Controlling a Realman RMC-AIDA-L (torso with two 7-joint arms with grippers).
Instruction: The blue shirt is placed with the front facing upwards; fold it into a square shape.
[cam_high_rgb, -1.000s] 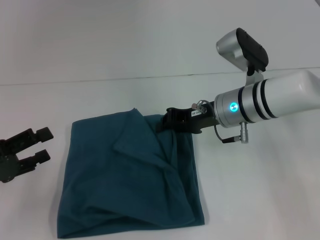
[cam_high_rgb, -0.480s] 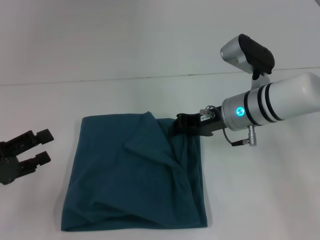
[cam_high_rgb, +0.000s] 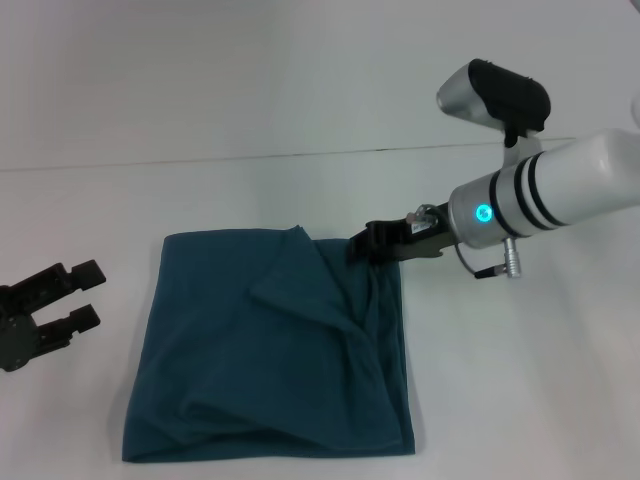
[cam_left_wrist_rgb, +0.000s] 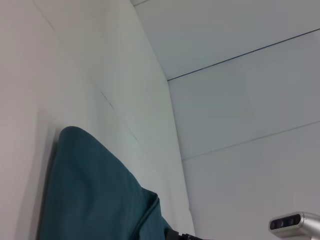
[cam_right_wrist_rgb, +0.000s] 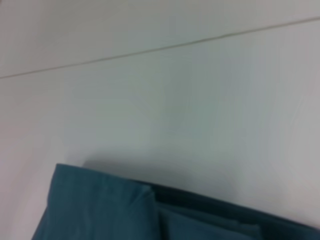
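The blue shirt (cam_high_rgb: 260, 350) lies folded into a rough square on the white table, with plain teal cloth and creased folds on top and no print showing. My right gripper (cam_high_rgb: 366, 245) sits at the shirt's far right corner, its black tip touching or just over the cloth edge. The right wrist view shows that far edge of the shirt (cam_right_wrist_rgb: 100, 210) from close above. My left gripper (cam_high_rgb: 88, 293) hangs open and empty above the table, left of the shirt and apart from it. The left wrist view catches the shirt (cam_left_wrist_rgb: 90, 200) from the side.
The white table (cam_high_rgb: 500, 380) spreads around the shirt, with a thin seam line (cam_high_rgb: 250, 158) running across behind it. The right arm's silver and white forearm (cam_high_rgb: 560, 190) hangs over the table's right side.
The right gripper moved right and a little back, and the shirt slid right with it at first. In the last half second the shirt stayed put. The left gripper has not moved.
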